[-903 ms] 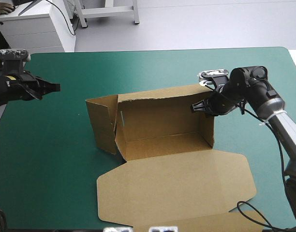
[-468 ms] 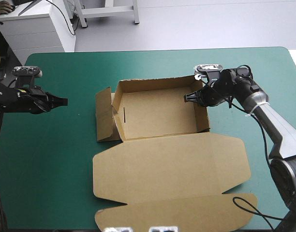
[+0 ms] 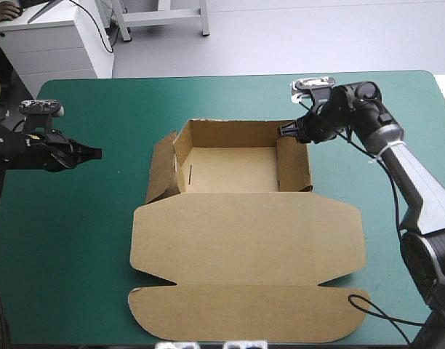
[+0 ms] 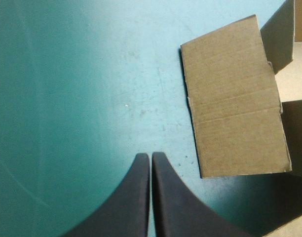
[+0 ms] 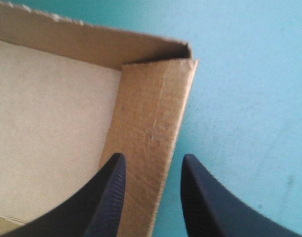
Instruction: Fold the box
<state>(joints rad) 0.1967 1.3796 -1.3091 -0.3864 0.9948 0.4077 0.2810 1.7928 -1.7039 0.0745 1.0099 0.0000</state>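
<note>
Two grippers and one box on a teal-green cover (image 3: pixel 77 247), listed from the table's left side to its right.

1. Left gripper (image 3: pixel 97 153): its black fingers are pressed together into a single point and hold nothing. It sits over bare cover, well apart from the box. The arm behind it is cut off at the table's left edge.

2. Box (image 3: pixel 230 169): brown board, at the middle of the table, formed as an open tray.
- Side flap (image 4: pixel 235 98): on the tray's left, splayed outward rather than upright. It lies ahead of the left gripper and off to one side (the left wrist view shows only this flap and a corner of the tray).
- Back wall (image 3: pixel 233 131): raised.
- Right wall (image 3: pixel 295 163): raised.
- Lid (image 3: pixel 244 233): flat on the cover, toward the near edge.
- End flap (image 3: pixel 244 316): at the lid's near end, reaching close to the table's near edge.

3. Right gripper (image 3: pixel 286 131): at the tray's far right corner, fingers spread apart. In the right wrist view the right wall runs up between them. One finger (image 5: pixel 109 197) is over the tray's floor and the other is outside, over the cover. Whether either finger touches the board cannot be made out. The tray runs out of that view, so only this corner shows.
</note>
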